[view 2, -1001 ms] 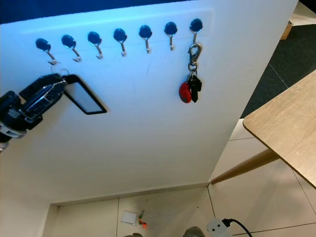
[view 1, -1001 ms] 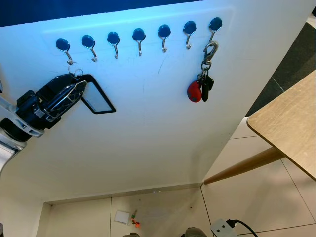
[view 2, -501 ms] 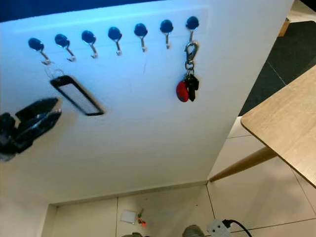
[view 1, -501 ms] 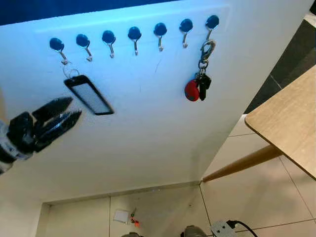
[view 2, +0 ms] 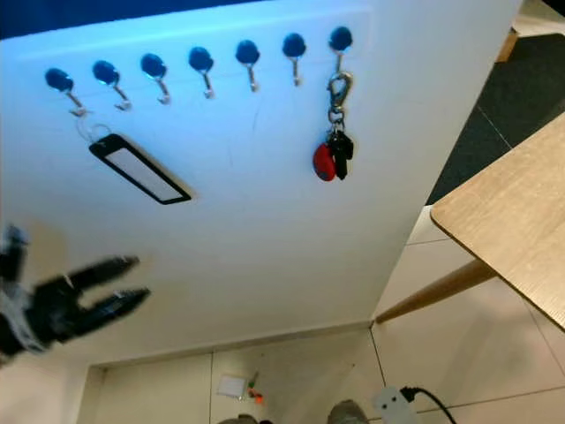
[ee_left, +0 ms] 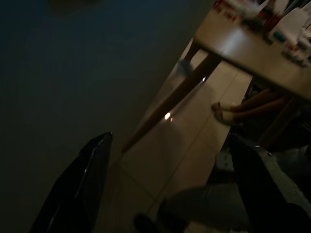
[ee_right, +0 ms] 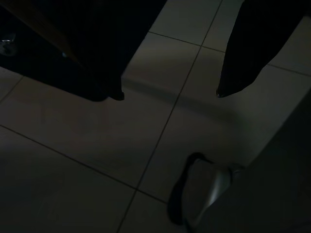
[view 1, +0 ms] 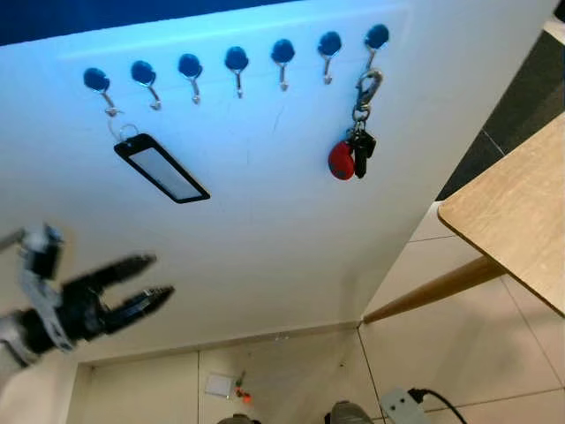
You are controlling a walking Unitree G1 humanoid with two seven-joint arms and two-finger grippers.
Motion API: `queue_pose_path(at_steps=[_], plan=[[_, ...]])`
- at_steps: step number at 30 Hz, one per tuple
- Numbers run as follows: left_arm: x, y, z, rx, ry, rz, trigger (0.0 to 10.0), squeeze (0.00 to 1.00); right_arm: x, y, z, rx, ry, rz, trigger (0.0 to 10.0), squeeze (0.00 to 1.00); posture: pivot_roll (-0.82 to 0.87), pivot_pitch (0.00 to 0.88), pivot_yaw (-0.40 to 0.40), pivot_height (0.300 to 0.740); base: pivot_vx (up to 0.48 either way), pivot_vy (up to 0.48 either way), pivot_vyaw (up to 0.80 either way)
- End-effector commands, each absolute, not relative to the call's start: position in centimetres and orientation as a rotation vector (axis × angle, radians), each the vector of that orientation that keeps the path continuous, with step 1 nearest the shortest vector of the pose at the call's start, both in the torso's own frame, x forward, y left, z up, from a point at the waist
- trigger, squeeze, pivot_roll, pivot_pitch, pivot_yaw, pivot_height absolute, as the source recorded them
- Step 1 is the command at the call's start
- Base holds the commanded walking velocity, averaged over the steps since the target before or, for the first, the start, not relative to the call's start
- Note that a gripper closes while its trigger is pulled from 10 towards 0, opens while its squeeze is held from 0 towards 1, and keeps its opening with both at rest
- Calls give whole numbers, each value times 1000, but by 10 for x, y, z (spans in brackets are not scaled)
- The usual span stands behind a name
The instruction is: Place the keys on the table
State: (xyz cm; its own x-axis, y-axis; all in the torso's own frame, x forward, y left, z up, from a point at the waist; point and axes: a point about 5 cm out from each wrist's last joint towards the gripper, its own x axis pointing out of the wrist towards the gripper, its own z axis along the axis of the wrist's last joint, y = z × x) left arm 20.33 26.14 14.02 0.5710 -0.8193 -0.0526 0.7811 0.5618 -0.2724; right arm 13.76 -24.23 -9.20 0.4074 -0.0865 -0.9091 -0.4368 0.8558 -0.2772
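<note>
1. The left gripper (view 1: 150, 283) is low in front of the big white board (view 1: 282, 230). Its two long black fingers (view 1: 124, 268) are spread apart and hold nothing.
2. A row of seven round blue hooks (view 1: 236, 60) runs along the top of the board, high above the fingers.
3. The bunch of keys with a round red tag and a silver clip (view 1: 351, 157) hangs on the last hook (view 1: 377, 37) of the row. It is up and far off to the right of the fingertips, not touching them.
4. A flat black tag with a clear window (view 1: 161, 168) hangs tilted under the first hook (view 1: 94, 80). It is straight above the open fingers, well apart from them.
5. The light wooden table (view 1: 512, 221) with a slanted wooden leg (view 1: 433, 296) stands far to the right of the fingers, past the keys.
6. In the left wrist view it is dark. The two fingers stand wide apart, and a table leg and pale floor tiles (ee_left: 184, 145) show between them.
7. The right gripper (ee_right: 170, 94) hangs down over dim floor tiles. Its two fingers are apart and hold nothing. A grey foot (ee_right: 201, 194) is just past the fingertips.
</note>
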Motion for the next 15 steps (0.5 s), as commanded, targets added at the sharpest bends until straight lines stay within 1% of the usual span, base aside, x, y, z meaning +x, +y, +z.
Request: queue_pose_path(at_steps=[1,2,3,6,7,9,10,12,14,15], plan=[[199,273,94,-236,329,-782,10000,0,151,-243,-86,-513,1057,196,10000,0,-99,171,91,740,0,0,0],[198,275,84,-233,359,-750,10000,0,155,-243,-84,-515,1034,190,10000,0,-99,171,91,740,0,0,0],[198,275,84,-233,359,-750,10000,0,155,-243,-84,-515,1034,190,10000,0,-99,171,91,740,0,0,0],[194,286,44,-247,485,-560,10000,0,178,-237,-73,-429,902,167,10000,0,-97,161,94,740,0,0,0],[193,289,35,-241,508,-512,10000,0,183,-235,-70,-402,873,167,10000,0,-97,161,94,740,0,0,0],[190,296,15,-283,554,-359,10000,0,198,-228,-62,-312,798,191,10000,0,-101,149,99,740,0,0,0],[187,299,4,-297,584,-281,10000,0,208,-221,-56,-254,744,243,10000,0,-101,149,99,740,0,0,0],[182,300,-12,-303,631,-189,10000,0,222,-208,-45,-170,657,350,10000,0,-108,144,105,740,0,0,0],[178,298,-21,-299,657,-144,10000,0,230,-199,-36,-131,597,433,10000,0,-108,144,105,740,0,0,0],[176,298,-27,-285,680,-100,10000,0,234,-192,-30,-98,561,512,10000,0,-111,135,111,740,0,0,0]])
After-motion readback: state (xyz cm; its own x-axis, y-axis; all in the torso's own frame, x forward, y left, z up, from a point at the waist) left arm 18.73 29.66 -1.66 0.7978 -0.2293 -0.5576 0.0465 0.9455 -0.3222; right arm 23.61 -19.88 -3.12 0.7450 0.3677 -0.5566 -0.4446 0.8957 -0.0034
